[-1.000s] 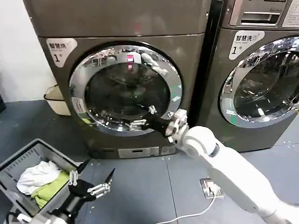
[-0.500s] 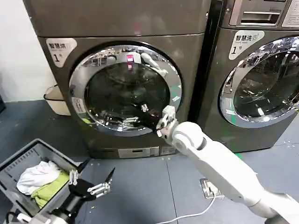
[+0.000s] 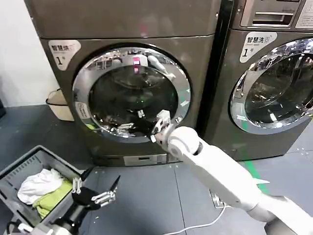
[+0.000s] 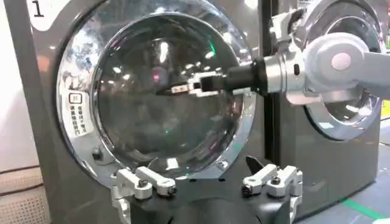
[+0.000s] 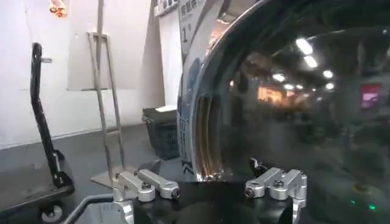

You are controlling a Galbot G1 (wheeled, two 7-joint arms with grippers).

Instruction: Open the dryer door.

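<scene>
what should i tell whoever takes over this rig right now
Right claw: open, raised in front of the lower glass of the dryer door, holding nothing.
Left claw: open and empty, low over the floor beside the grey laundry basket.
Door: shut, chrome ring flush with the front of the plain grey machine.
Done: only the reach toward the door.
Left: grip the door's edge or handle, likely on the ring's left side, and swing it open.
</scene>
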